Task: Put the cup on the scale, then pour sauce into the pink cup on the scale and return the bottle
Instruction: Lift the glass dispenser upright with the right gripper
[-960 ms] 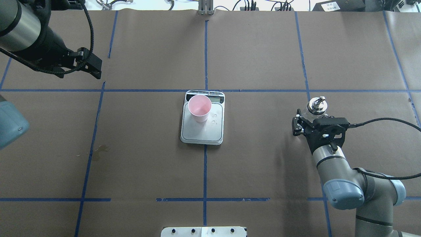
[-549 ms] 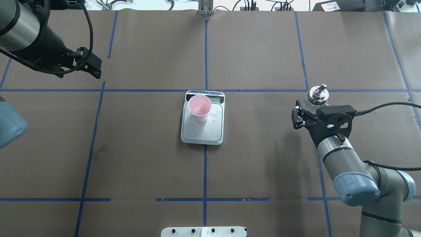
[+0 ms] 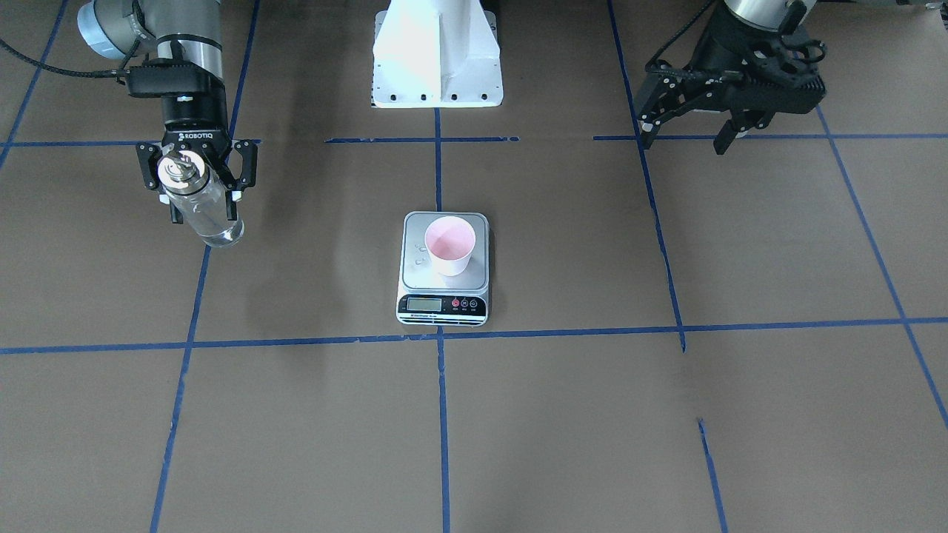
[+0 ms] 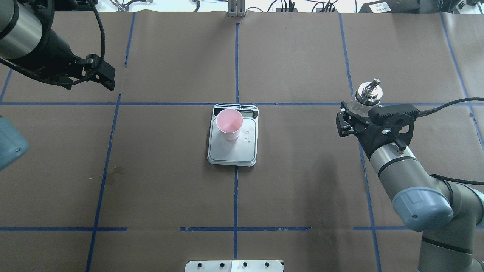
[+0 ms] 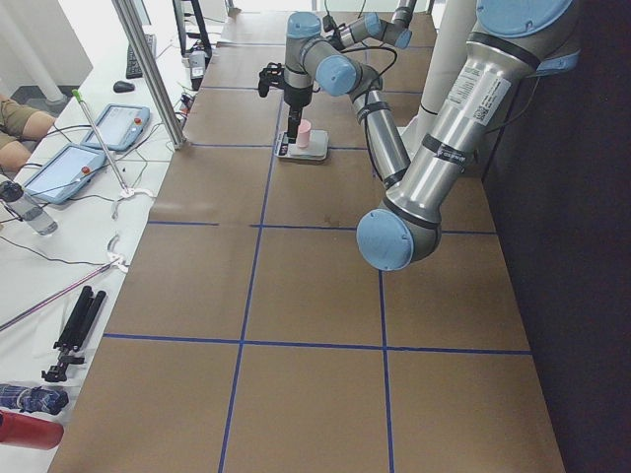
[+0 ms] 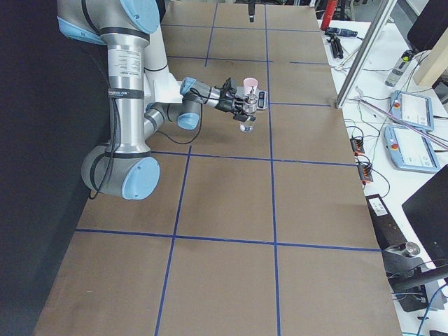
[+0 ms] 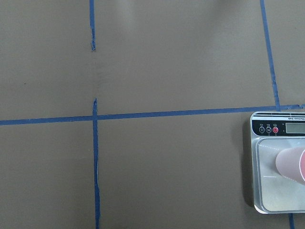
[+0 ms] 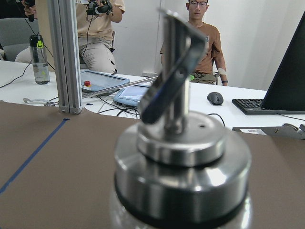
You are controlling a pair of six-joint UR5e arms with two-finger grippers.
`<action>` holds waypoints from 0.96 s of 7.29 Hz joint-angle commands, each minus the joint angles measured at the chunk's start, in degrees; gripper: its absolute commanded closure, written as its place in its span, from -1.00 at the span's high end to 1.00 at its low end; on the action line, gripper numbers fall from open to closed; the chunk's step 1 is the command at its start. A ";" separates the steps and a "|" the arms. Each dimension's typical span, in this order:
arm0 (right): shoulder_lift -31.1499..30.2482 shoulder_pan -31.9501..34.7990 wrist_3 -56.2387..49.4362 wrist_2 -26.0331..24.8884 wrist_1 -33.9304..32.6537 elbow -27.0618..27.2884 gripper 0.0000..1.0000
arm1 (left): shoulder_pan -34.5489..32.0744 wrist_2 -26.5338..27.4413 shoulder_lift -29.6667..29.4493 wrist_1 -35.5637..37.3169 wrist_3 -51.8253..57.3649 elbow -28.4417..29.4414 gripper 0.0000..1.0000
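Glass, smooth and hard: the bottle (image 4: pixel 358 107) looks slippery and breakable, and top-heavy under its metal pourer (image 4: pixel 369 92). The safest hold is round the middle of the body, which is where the right gripper (image 4: pixel 354 118) clamps it, upright, pourer above the fingers. The cup (image 4: pixel 229 122) sits on the scale (image 4: pixel 232 153), well off to that gripper's left. The left gripper (image 4: pixel 101 73) hangs spread and empty. Since a second ago, bottle and gripper have shifted away from the robot, seemingly lifted.
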 commanded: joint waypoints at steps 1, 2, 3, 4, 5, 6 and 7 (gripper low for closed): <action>0.27 0.82 -5.59 0.25 -0.91 -0.50 -1.00 | -0.02 0.00 0.37 -0.02 0.07 0.06 1.00; 1.41 0.83 -5.78 0.08 -1.01 -0.86 -1.00 | -0.10 0.09 0.54 -0.02 0.33 -0.02 1.00; 1.85 0.91 -8.04 0.08 -1.01 -0.60 -1.00 | -0.97 0.09 1.33 -0.02 3.46 -0.02 1.00; 1.77 1.00 -12.76 -2.80 -1.01 -0.94 -1.00 | -1.94 0.09 4.38 -0.19 8.28 -0.89 1.00; 1.77 0.92 -19.51 -5.70 -1.27 -1.30 -1.00 | -4.04 0.09 5.46 -0.20 11.11 -0.64 1.00; 1.94 0.91 -24.97 -6.94 -1.27 -1.39 -1.00 | -6.32 0.00 6.95 -0.20 13.84 -0.55 1.00; 3.69 0.91 -28.68 -7.04 -1.18 -0.69 -1.00 | -9.56 0.00 8.61 -0.28 19.69 0.06 1.00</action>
